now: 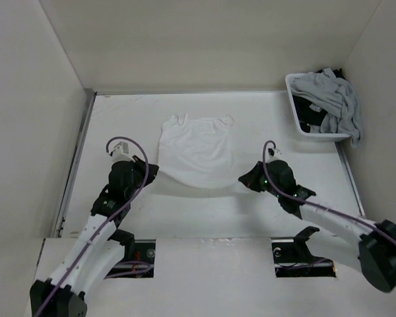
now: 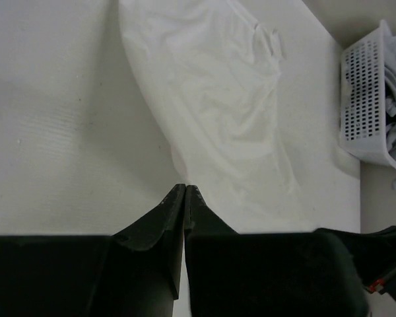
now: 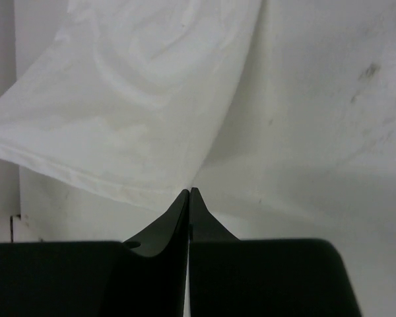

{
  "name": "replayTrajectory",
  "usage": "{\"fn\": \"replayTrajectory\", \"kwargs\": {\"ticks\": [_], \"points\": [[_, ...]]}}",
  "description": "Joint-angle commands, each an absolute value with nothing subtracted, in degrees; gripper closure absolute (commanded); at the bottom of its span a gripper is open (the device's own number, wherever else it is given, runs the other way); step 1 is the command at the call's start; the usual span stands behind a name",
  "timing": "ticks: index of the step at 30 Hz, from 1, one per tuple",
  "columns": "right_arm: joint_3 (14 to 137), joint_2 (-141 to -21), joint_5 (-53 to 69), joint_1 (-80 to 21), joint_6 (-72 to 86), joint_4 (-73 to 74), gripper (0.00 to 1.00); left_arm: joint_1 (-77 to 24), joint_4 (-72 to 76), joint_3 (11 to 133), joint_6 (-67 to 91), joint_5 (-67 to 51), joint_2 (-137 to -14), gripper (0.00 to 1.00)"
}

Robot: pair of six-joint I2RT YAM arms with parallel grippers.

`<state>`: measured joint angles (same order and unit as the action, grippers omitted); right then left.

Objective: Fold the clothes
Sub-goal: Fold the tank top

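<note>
1. My left gripper is closed right down, its tips pinching what looks like the near left corner of the white top; the bite is very thin, only the edge of the cloth, so I judge it could slip out as soon as I lift
2. My right gripper is likewise fully closed, on the near right corner of the hem, with only a sliver of fabric between the tips; if one side lets go while the other holds, the top would swing and bunch to one side
3. The cloth looks soft and thin, so if I carry the two arms forward at unequal pace or height, the fold line would come out skewed and the hem would not land square on the straps
4. Pulling the corners apart too hard, or back toward me, could drag the whole garment across the table instead of raising its near edge
5. The top lies near the middle of the table, between the two arms, straps at the far end and hem toward me, well apart from the basket of grey garments in the far right corner
6. It is spread mostly flat, with soft wrinkles across the body; the hem between the grippers looks slightly raised, with a shadow beneath it
</note>
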<state>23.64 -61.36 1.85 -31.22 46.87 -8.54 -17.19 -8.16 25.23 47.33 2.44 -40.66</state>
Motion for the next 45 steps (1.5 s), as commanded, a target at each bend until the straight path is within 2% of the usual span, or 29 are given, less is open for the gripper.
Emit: {"fn": "replayTrajectory", "kwargs": {"ticks": [1,7,10,13,19,23,28,37,39,42,43,45], "points": [[21.27,-50.31,-8.06,-38.16,51.66,3.57,0.98,-17.97,-23.7,24.43,49.13,3.43,-30.97,0.99],[22.49,-35.78,-17.3,-51.35,59.5,19.06,0.98,-19.64,-34.62,26.19,52.65,6.31,-15.84,0.99],[25.13,-36.91,-18.63,-52.86,58.54,19.6,0.98,-19.64,-32.1,27.07,52.21,8.61,-17.56,0.99],[29.87,-41.82,-17.58,-49.19,53.02,16.71,0.98,-18.94,-22.97,28.56,51.15,9.67,-24.06,0.99],[42.52,-58.06,-6.61,-33.2,42.64,6.08,0.98,-16.13,-3.63,33.83,51.5,11.42,-42.94,0.99],[52.53,-72.38,-0.72,-26.16,40.43,1.85,0.97,-14.2,6.4,38.31,51.94,12.3,-57.0,0.99],[65.19,-89.62,3.69,-21.76,39.9,0.18,0.97,-10.95,13.88,46.65,52.12,12.21,-76.69,0.99],[89.89,-114.59,7.12,-18.15,39.55,3.51,0.97,-7.78,15.73,62.91,52.91,11.69,-99.3,0.96],[93.59,-118.03,7.29,-17.62,40.08,4.31,0.93,-7.6,16.34,65.12,52.65,11.43,-101.94,0.92],[95.8,-120.67,7.21,-17.36,40.69,4.22,0.76,-7.25,18.71,65.22,51.95,10.29,-103.01,0.73],[95.63,-120.76,7.21,-17.36,40.61,4.31,0.7,-7.16,19.59,64.0,51.77,9.5,-102.14,0.7],[92.83,-119.1,6.59,-17.44,39.82,3.96,0.64,-7.25,20.04,60.05,51.5,9.4,-98.72,0.69]]}}
